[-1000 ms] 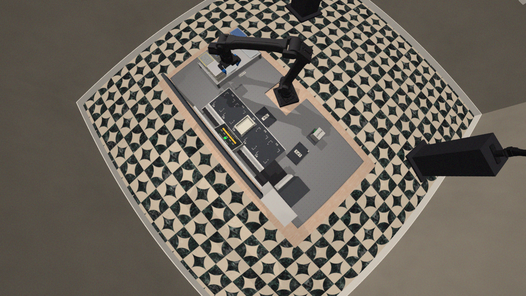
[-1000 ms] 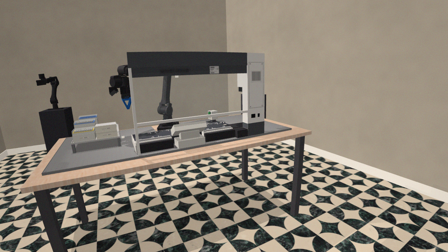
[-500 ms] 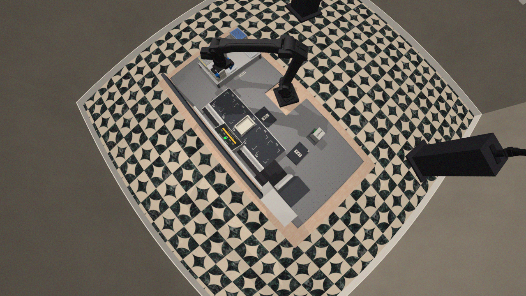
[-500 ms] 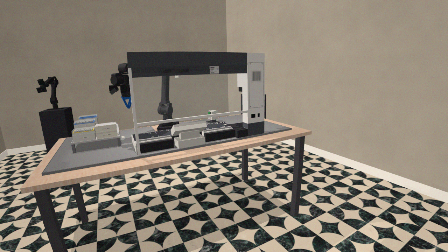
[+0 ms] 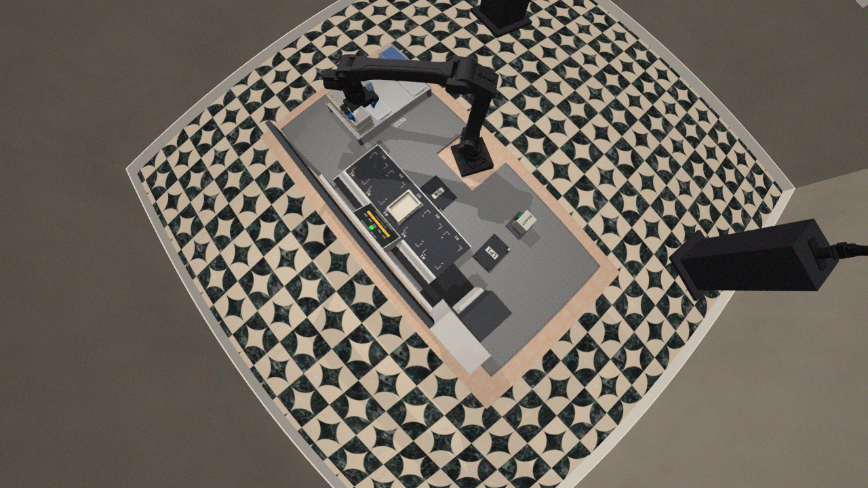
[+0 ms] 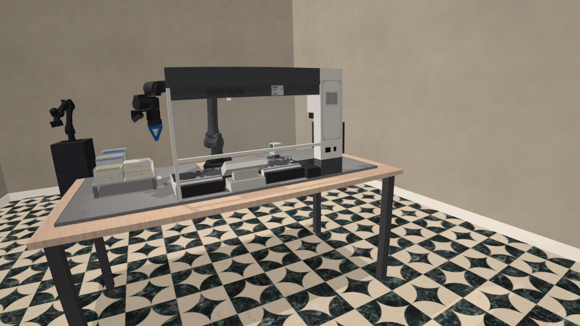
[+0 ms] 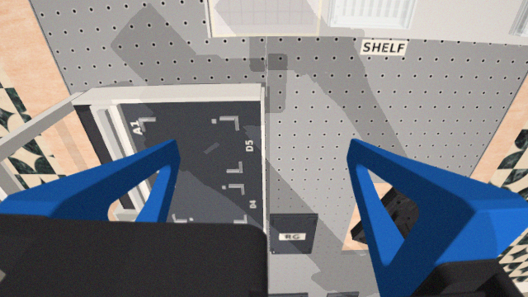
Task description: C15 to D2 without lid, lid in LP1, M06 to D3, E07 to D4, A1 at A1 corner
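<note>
My gripper [image 5: 352, 112] is open and empty, high in front of the SHELF [image 5: 381, 97]; it also shows in the side view [image 6: 155, 132]. In the wrist view my blue fingers frame the deck corner with D5 [image 7: 194, 140] and D4 [image 7: 223, 202], both bare. The SHELF label [image 7: 384, 47] lies ahead, with a clear-lidded plate [image 7: 264, 17] and a white item [image 7: 371, 12] cut off at the top edge. A cream one-well reservoir [image 5: 405, 206] lies on the middle deck position. Lid park LP1 [image 5: 489, 255] is bare.
The regrip nest RG [image 7: 294, 233] is bare beside the deck [image 5: 438, 192]. The READY key [image 5: 525, 221] stands past the arm's base [image 5: 473, 160]. Stacked racks and white blocks [image 6: 121, 166] fill the SHELF. The handler's dark gantry [image 6: 243, 83] and posts stand over the deck.
</note>
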`<state>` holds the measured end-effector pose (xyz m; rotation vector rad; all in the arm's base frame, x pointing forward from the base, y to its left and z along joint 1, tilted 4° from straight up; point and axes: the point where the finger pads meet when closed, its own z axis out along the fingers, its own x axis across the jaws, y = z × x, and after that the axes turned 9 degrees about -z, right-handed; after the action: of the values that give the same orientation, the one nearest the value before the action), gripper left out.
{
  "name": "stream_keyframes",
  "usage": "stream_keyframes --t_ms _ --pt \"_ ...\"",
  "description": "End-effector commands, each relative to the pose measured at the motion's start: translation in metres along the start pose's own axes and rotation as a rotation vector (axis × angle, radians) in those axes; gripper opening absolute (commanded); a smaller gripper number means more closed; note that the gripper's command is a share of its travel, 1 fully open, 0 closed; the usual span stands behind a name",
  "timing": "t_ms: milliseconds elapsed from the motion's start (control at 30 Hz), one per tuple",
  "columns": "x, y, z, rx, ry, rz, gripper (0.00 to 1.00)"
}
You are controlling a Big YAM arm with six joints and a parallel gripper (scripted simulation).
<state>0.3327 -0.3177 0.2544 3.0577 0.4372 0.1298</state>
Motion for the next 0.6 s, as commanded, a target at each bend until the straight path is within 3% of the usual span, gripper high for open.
stream_keyframes --t_ms 0,67,567 --pt "0.0 0.03 -0.013 -0.022 0.013 -0.009 1.0" --pt "0.0 0.03 -0.013 -0.022 0.013 -0.009 1.0" --pt "-0.013 0.104 -0.011 -0.025 0.009 -0.009 1.0"
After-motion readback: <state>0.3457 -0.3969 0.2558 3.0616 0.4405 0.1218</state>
